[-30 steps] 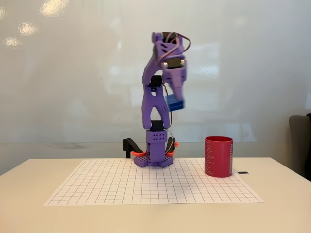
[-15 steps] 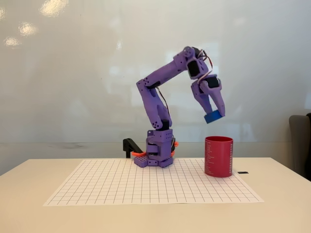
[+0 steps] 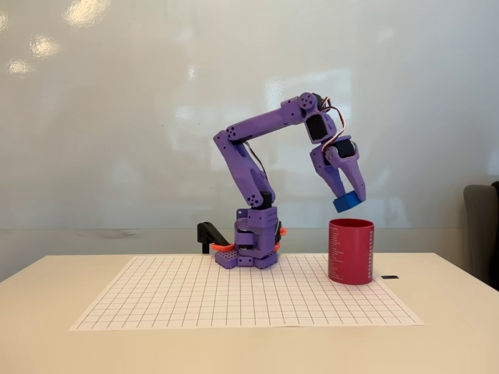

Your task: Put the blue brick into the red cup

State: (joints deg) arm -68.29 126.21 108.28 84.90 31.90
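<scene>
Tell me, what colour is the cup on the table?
The cup is dark red with columns of small pale print, seen in the fixed view.

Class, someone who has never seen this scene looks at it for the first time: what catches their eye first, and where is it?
The purple arm stands out first, rising from the back of the grid mat and bending to the right. Its tool holds a blue brick just above the red cup, which stands at the mat's right edge.
</scene>
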